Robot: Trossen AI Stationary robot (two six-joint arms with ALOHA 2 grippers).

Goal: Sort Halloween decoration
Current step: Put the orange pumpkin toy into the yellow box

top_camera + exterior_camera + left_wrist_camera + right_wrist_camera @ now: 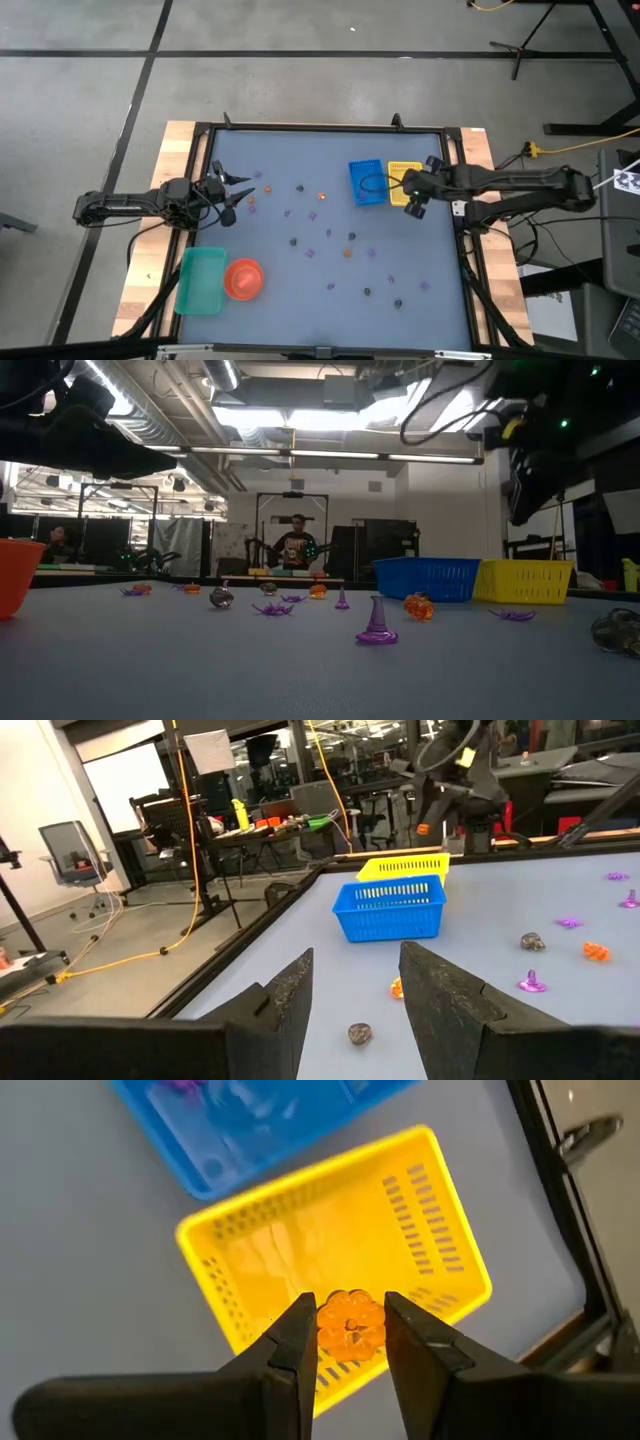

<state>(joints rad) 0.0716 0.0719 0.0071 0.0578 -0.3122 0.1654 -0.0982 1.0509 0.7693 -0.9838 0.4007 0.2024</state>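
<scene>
— Halloween decoration pieces [347, 253], where did they lie?

— Most of them were scattered over the grey table [300, 300], in the middle and lower right of the high view. They were very small, in purple, orange and dark colours. One orange piece [350, 1324] was not on the table: the right gripper [346, 1342] held it between its two fingers, directly above the yellow tray [420, 1230].

— And the yellow tray, where was it?

— In the upper right part of the table, touching the blue tray [367, 182] or just beside it. Purple pieces showed inside the blue one.

— What about the left gripper [236, 190]?

— It was at the left side of the high view, above the table. Its fingers stood apart with nothing between them. A dark piece [360, 1034] and an orange one lay on the table ahead of it.

— Anything else?

— A green tray [200, 280] and an orange bowl [243, 279] stood side by side in the lower left. In the low view a person [296, 546] stood far behind the table.
</scene>
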